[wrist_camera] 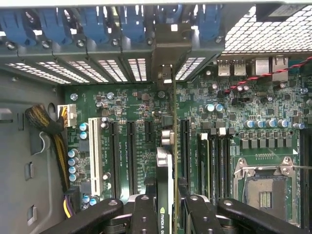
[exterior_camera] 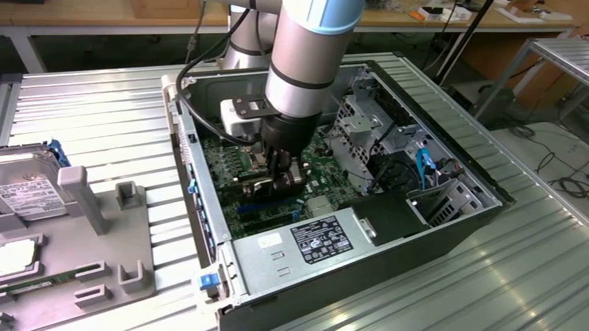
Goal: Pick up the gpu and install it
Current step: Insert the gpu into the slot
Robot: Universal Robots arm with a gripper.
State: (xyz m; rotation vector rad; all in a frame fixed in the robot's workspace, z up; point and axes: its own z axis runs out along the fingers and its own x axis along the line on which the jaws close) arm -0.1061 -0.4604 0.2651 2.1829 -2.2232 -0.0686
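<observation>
We see the open computer case (exterior_camera: 207,214) mid-frame in the exterior view; inside, jaws clamp the gpu (wrist_camera: 164,175) edge-on above motherboard (wrist_camera: 131,102) slots. A hard drive (exterior_camera: 27,193) lies far left on the desk (exterior_camera: 110,103).

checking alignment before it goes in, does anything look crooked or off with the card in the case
Nothing stands out: the gripper holds the card upright on edge, running parallel to the slots on the motherboard.
</observation>
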